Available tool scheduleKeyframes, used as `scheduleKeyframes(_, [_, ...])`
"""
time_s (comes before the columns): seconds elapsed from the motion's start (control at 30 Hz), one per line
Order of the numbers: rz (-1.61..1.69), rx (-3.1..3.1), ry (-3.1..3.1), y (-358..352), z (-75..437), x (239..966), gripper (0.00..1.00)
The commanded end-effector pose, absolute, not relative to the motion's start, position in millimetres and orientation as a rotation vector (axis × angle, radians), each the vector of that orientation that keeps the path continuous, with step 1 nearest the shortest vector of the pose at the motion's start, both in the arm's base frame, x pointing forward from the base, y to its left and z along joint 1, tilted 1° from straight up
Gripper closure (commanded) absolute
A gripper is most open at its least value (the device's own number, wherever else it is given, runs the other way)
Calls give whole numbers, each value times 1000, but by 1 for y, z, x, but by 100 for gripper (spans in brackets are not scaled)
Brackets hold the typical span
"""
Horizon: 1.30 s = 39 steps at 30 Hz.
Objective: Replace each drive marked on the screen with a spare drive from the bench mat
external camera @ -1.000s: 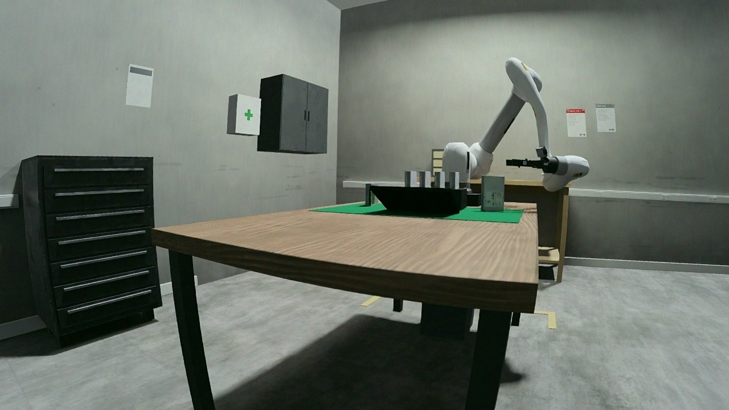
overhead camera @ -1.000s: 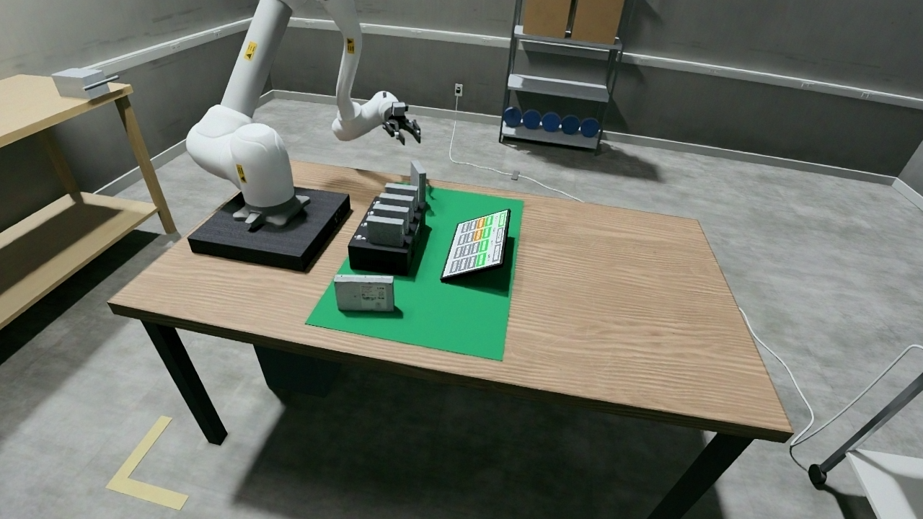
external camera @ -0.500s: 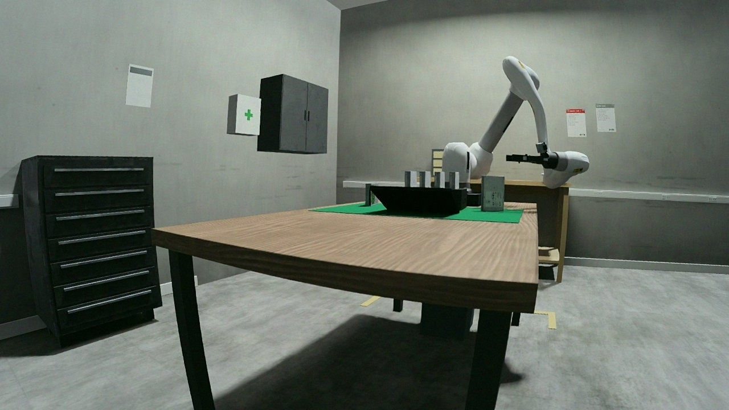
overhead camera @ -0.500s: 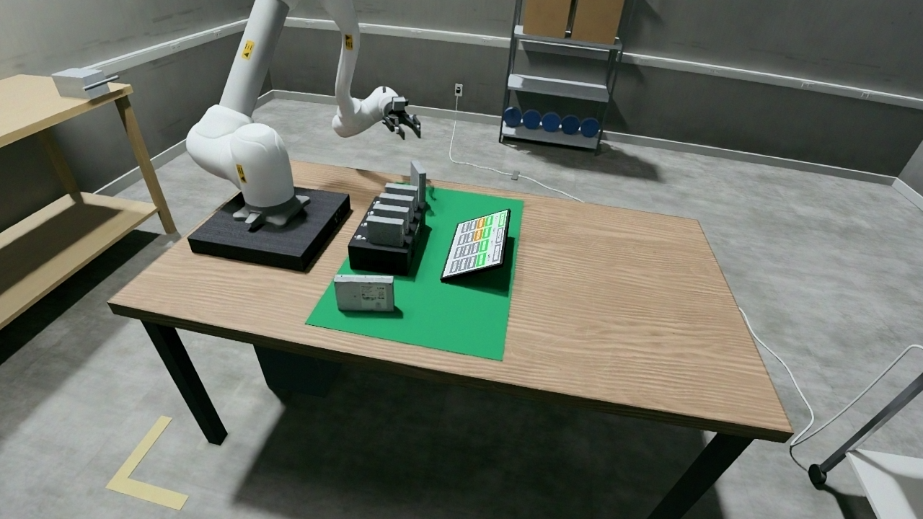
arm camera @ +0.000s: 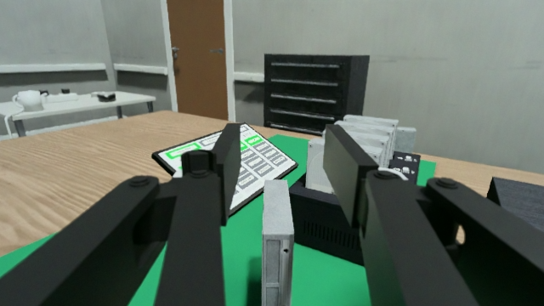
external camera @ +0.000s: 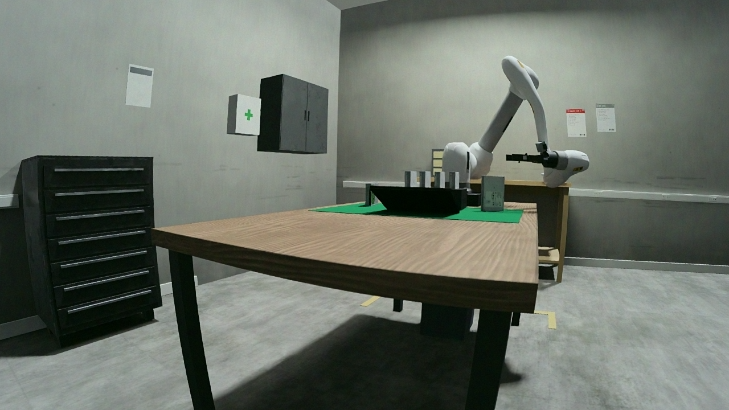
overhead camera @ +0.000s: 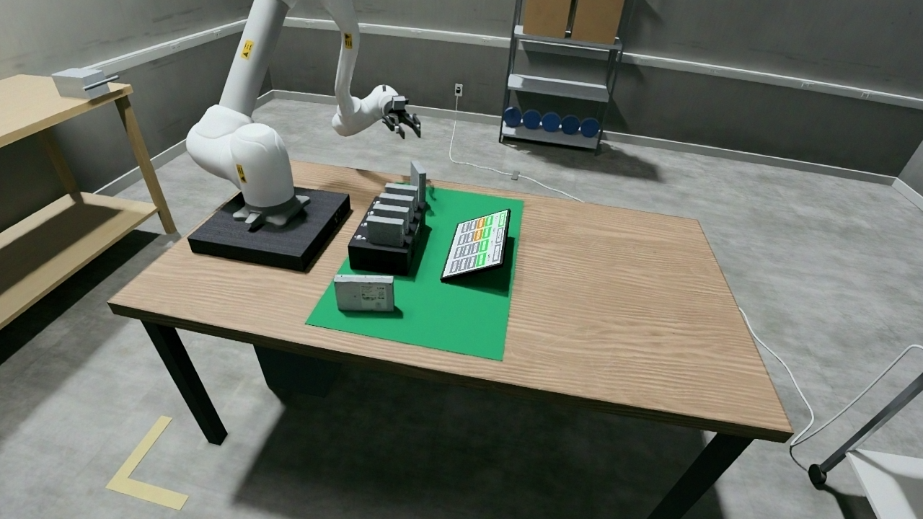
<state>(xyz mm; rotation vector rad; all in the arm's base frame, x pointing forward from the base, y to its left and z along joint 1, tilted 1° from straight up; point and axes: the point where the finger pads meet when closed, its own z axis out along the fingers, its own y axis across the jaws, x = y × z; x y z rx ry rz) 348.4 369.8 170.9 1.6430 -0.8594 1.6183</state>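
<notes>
Robotiq gripper [overhead camera: 409, 126] [external camera: 510, 157] [arm camera: 282, 145] is hovering level above the mat's far end in the top view, jaws parted, holding nothing. One spare drive [overhead camera: 418, 183] [external camera: 492, 193] [arm camera: 278, 238] is standing upright below it on the green mat [overhead camera: 412, 332] [external camera: 502, 217] [arm camera: 238, 246]; another [overhead camera: 364, 294] [external camera: 368, 195] is standing past the dock's opposite end. Four drives are sitting in the black dock [overhead camera: 379, 258] [arm camera: 325, 223]. Tilted screen [overhead camera: 477, 245] [external camera: 420, 200] [arm camera: 255, 166] is showing orange and green cells.

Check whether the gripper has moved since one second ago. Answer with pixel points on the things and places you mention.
Yes; the gripper [overhead camera: 411, 132] [external camera: 508, 157] [arm camera: 282, 145] sits slightly higher relative to the wood-topped table [overhead camera: 613, 309] [external camera: 331, 244] [arm camera: 85, 149] in the exterior view.
</notes>
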Motion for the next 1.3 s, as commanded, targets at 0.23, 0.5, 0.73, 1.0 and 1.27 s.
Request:
scheduleKeyframes(0.23, [1472,1827,-959,370,171,348,60])
scheduleKeyframes(0.5, [1358,1948,-1025,369,171,349,60])
scheduleKeyframes(0.73, [1322,1988,-1045,370,171,348,60])
scheduleKeyframes(1.0, [1294,2012,-1058,370,171,348,60])
scheduleKeyframes(1.27, [1135,2158,-1136,370,171,348,60])
